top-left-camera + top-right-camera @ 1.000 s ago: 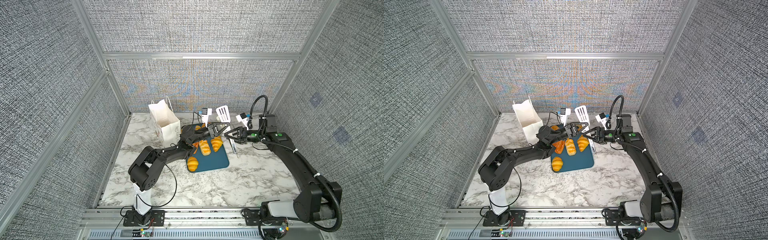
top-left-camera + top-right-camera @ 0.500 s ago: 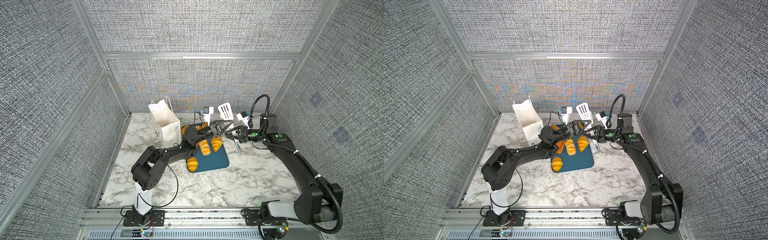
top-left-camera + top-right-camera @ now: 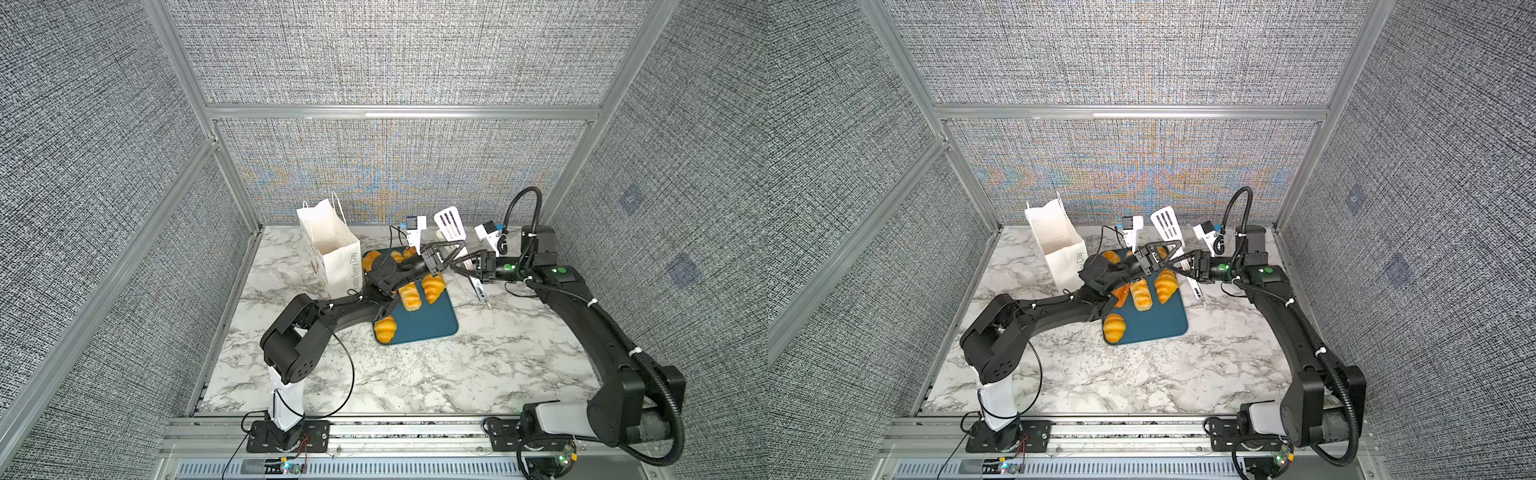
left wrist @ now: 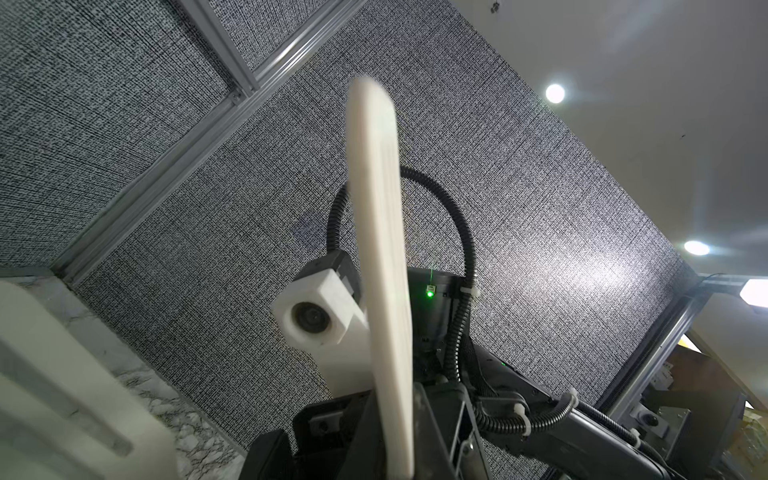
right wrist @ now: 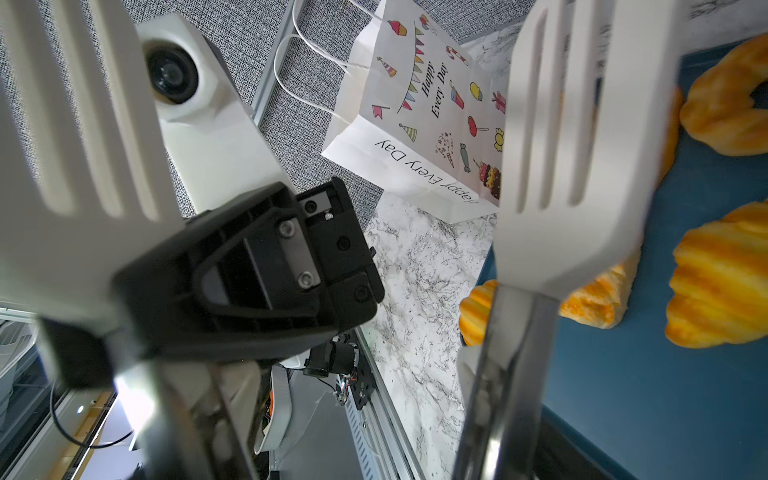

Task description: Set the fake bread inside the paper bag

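Several glossy golden fake bread pieces [image 3: 409,297] [image 3: 1115,327] [image 5: 723,286] lie on a dark-teal tray [image 3: 432,324] [image 3: 1163,320]. The white paper bag [image 3: 332,253] [image 3: 1059,245] [image 5: 432,108] stands upright and open just left of the tray. My right gripper [image 3: 467,266] [image 3: 1185,266] is above the tray's far right corner, shut on the arms of white slotted tongs [image 3: 449,220] [image 3: 1166,226]. My left gripper [image 3: 451,247] [image 3: 1173,247] [image 4: 395,415] reaches over the bread and is shut on the tongs' upper blade [image 4: 374,208] [image 5: 83,124]. The lower blade [image 5: 582,145] hangs free.
My left forearm [image 3: 345,309] lies low across the tray's left edge and hides part of a reddish pastry [image 3: 1123,293]. The back wall and corner posts stand close behind the bag and the grippers. Bare marble table [image 3: 415,382] stretches in front of the tray.
The right gripper with the tongs has shifted slightly right. The left gripper has edged up and right to the tongs' upper blade. The bread and the bag have not moved.
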Controlling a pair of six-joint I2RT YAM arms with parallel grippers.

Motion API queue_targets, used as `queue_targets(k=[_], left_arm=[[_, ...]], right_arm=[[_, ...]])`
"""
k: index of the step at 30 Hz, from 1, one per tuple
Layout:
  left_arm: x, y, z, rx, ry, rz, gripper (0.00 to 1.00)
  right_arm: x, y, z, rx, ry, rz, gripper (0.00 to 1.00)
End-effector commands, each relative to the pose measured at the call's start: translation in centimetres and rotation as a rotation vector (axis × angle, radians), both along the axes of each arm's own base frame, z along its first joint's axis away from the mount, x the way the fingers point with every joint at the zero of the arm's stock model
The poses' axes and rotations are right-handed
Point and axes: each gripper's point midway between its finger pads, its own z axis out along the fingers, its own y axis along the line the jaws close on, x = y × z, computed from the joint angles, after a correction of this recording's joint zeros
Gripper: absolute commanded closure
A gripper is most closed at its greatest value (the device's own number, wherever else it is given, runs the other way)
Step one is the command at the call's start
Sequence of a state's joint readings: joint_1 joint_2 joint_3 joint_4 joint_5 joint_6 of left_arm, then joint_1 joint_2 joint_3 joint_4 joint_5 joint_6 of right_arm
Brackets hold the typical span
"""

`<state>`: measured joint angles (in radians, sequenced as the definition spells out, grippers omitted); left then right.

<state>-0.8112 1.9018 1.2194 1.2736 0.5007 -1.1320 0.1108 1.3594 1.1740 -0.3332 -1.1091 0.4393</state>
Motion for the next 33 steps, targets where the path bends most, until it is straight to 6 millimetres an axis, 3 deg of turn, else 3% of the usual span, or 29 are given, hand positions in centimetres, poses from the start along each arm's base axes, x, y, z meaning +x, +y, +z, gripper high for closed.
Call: queue_targets(k=[1, 16, 24, 27, 33], left_arm=[[-3.1, 0.2, 2.2, -0.076, -0.114, -0.09, 0.92], [-3.1, 0.7, 1.7, -0.098, -0.106, -0.085, 0.85], [-1.9, 2.2, 0.5, -0.068, -0.069, -0.027, 0.6], [-1.3, 2.7, -0.4, -0.045, -0.041, -0.006, 0.53], [0.1, 3.2, -3.3, 0.048, 0.033, 0.03, 0.47]], right_arm=[[1.6, -0.6, -0.1, -0.028, -0.018, -0.075, 0.18], [0.2, -0.9, -0.1, -0.022, -0.003, -0.034, 0.29], [-0.3, -2.6, -0.7, -0.062, 0.013, -0.057, 0.31], [-0.7, -3.1, -1.6, -0.111, 0.028, -0.064, 0.31], [-1.0, -5.3, -6.0, -0.343, 0.113, -0.114, 0.31]])
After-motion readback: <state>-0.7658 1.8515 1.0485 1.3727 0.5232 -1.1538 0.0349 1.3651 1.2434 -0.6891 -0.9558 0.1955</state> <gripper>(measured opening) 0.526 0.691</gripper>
